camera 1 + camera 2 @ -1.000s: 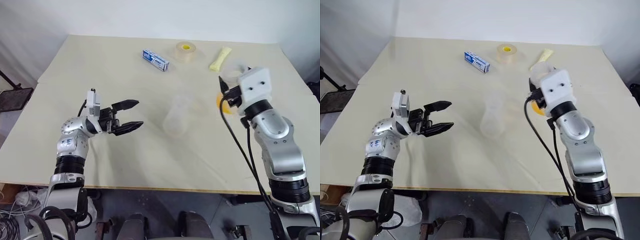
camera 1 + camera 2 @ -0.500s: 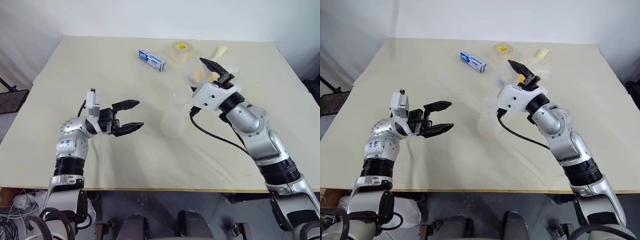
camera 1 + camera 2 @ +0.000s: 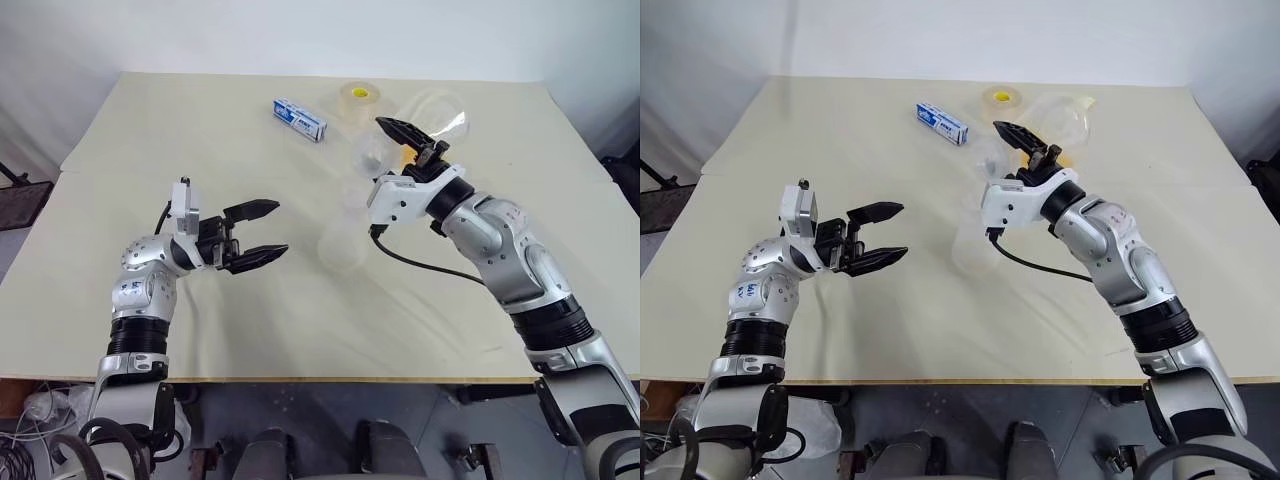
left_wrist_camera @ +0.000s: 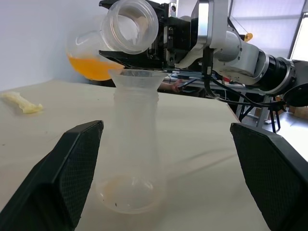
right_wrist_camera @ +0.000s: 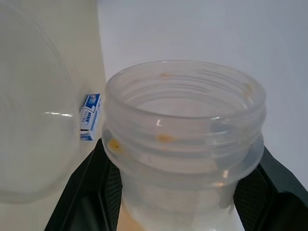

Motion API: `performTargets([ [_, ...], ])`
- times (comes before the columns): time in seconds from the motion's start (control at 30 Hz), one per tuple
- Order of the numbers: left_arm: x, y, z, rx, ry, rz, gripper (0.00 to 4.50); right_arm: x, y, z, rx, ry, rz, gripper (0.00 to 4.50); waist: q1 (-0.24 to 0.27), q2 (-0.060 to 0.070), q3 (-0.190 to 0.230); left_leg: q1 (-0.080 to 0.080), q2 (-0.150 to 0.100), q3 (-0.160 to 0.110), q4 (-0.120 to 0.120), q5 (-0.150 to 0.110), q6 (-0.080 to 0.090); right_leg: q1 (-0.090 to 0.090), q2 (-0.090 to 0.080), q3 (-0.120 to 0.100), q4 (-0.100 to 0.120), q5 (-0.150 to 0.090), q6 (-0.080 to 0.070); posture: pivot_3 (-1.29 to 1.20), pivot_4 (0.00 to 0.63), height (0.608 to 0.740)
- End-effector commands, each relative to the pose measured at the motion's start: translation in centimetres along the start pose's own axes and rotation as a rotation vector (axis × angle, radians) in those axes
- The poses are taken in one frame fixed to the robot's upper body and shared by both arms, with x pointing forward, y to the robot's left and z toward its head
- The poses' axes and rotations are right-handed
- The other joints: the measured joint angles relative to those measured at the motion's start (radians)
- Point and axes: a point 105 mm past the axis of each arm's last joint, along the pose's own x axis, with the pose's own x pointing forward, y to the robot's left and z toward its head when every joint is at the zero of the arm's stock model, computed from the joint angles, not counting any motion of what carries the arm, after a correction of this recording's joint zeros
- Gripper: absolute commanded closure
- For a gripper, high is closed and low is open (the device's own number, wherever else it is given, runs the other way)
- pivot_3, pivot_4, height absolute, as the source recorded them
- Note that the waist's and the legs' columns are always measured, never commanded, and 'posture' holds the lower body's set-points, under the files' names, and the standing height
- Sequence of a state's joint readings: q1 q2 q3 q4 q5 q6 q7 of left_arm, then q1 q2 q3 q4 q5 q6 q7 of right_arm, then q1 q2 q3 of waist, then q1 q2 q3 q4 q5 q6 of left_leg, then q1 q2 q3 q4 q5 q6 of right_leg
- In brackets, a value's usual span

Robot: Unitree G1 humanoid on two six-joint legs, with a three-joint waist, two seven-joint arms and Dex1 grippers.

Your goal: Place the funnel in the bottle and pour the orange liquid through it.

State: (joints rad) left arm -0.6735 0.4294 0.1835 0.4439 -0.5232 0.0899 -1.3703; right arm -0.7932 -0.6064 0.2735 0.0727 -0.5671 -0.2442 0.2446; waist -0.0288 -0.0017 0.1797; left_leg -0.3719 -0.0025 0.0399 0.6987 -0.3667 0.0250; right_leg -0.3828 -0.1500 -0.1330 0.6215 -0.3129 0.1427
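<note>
- Pale cream table (image 3: 150,130) fills the scene, set against white walls.
- Left gripper (image 3: 256,232) hovers above the table with its two black fingers spread wide and nothing between them.
- Just beyond its fingertips, a short way off and not touching them, stands the bottle (image 4: 132,159), upright on the table; a faint orange trace shows at its base.
- Seated in the bottle's neck is the funnel (image 4: 134,78), its wide rim up.
- Right gripper (image 3: 412,140) is raised above the funnel, its fingers clamped on the neck of a second clear flask (image 4: 126,32), which is tipped onto its side.
- From the left wrist view, the flask's open mouth faces that camera and sits just above the funnel's rim; whether they touch cannot be told.
- Orange liquid (image 4: 92,66) lies pooled in the flask's rounded belly, on the far side of the right gripper from the left one.
- Beyond the right gripper, toward the back of the table, lie a roll of tape (image 3: 358,98) with a yellow centre and a blue-and-white box (image 3: 300,119).
- A pale yellow packet (image 4: 20,102) shows on the table in the left wrist view, well off to one side of the bottle.
</note>
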Motion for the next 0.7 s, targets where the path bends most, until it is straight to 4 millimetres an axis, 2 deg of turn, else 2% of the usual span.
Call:
performTargets([
  [0.03,0.3,-0.3,0.9,0.035,-0.040,-0.016,0.00,0.3,-2.3,0.1,-0.065,-0.021,-0.074,1.96,0.000,0.000,0.000,0.000,0.000,0.000,0.000,0.000,0.000,0.000,0.000,0.000,0.000,0.000,0.000,0.00,0.150,0.740],
  [0.7,0.4,-0.2,1.1,0.043,-0.048,-0.009,0.00,0.7,-2.4,-1.4,-0.209,-0.025,-0.082,1.96,-0.001,0.000,0.000,0.000,0.001,0.000,0.000,0.000,0.000,0.000,0.000,0.000,0.000,0.000,0.000,0.00,0.150,0.740],
])
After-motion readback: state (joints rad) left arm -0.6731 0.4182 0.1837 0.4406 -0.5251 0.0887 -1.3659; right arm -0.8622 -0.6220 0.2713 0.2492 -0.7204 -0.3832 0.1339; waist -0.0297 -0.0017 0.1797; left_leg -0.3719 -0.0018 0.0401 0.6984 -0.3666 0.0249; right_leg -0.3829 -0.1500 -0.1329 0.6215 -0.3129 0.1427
